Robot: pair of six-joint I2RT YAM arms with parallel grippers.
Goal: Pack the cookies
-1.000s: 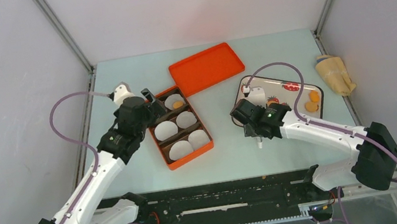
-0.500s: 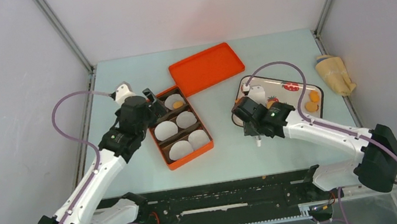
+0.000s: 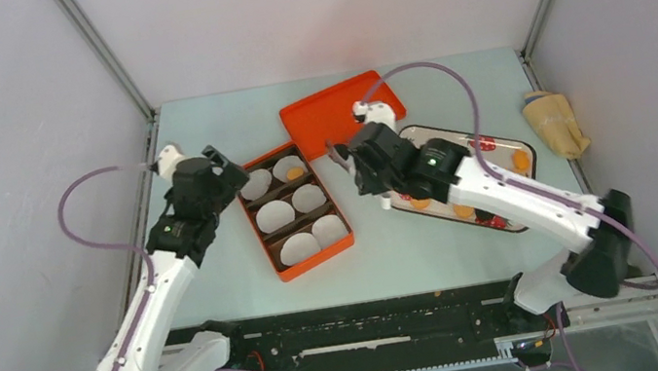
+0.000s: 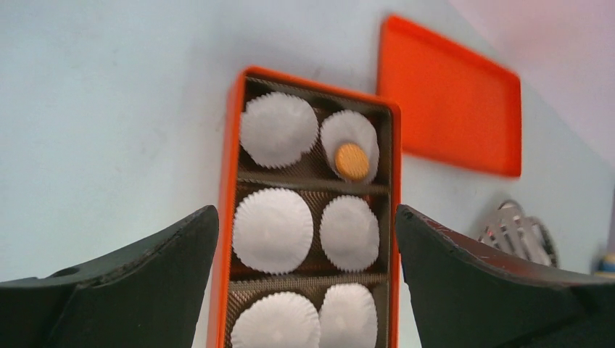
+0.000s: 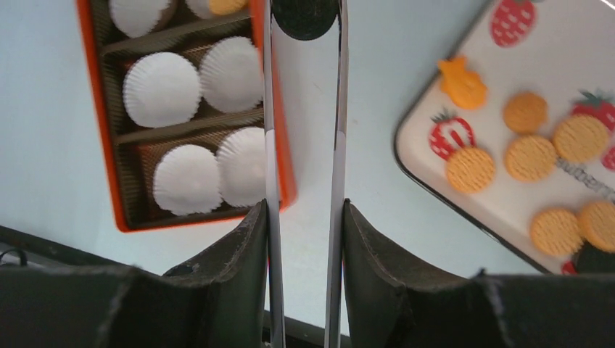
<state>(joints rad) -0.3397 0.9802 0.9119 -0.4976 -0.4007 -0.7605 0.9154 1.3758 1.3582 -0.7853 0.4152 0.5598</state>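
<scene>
Several cookies [image 5: 471, 169] lie on a white tray [image 5: 428, 116] with strawberry prints; a few show in the top view [image 3: 521, 160]. One cookie [image 4: 352, 161] sits in a far paper cup of the orange box [image 4: 230, 167], also seen from above [image 3: 295, 173]. My right gripper [image 5: 304, 210] is shut on metal tongs [image 5: 338, 109], whose tips hang over the table between box and tray, holding a dark cookie. In the top view it [image 3: 342, 156] is beside the box's far right corner. My left gripper [image 4: 304, 217] is open and empty above the box's left side [image 3: 226, 164].
The box [image 3: 315, 264] holds several white paper cups [image 4: 274, 230]. Its orange lid [image 3: 341, 112] lies flat behind it. A yellow cloth [image 3: 554, 120] lies at the right table edge. A black rail [image 3: 356, 324] runs along the near edge.
My right arm has swung up and left from in front of the tray to beside the box's far corner. My left gripper has drawn back left off the box. The tray has not shifted.
</scene>
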